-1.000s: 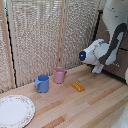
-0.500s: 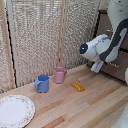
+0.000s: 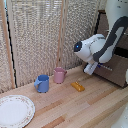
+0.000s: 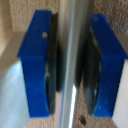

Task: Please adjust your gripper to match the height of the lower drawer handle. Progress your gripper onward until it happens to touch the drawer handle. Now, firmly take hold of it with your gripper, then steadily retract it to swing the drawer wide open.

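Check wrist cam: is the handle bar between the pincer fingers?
Yes, the silver drawer handle runs between the two blue fingers of the pincer.

Two mugs, one blue (image 3: 42, 83), one pink (image 3: 60, 75), one plate (image 3: 15, 110), one small orange block (image 3: 77, 86)

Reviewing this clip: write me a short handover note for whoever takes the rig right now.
Gripper: at the drawer front, its blue fingers on either side of the silver drawer handle; the wrist view is too blurred to tell whether they are clamped.
Drawer: dark brown front at the exterior view's right; whether it has opened at all cannot be told.
Done: height matched, handle reached.
Left: confirm a firm grip, then pull straight back to open the drawer wide.
Nearby on the table: blue mug, pink mug, plate, a small orange item.
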Tool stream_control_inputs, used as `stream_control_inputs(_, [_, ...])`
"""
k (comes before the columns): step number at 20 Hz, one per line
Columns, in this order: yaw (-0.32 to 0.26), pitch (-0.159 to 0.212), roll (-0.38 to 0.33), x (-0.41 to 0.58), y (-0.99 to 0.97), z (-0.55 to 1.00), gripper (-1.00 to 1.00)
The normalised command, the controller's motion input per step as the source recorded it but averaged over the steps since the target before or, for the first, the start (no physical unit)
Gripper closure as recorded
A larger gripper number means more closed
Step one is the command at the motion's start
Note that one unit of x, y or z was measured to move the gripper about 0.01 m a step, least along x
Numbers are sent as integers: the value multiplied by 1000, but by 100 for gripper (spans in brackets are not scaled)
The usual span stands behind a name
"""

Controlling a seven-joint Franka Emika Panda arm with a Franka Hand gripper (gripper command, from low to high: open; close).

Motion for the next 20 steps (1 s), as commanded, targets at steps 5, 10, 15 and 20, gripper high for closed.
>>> stream_control_inputs(5, [33,18,1,63,120,16,-100])
stream_control_inputs(10, [-3,-60,30,38,0,334,-100])
stream_control_inputs(15, [-63,-154,124,-3,7,518,-100])
stream_control_inputs(20, [-174,-89,243,-10,272,323,-100])
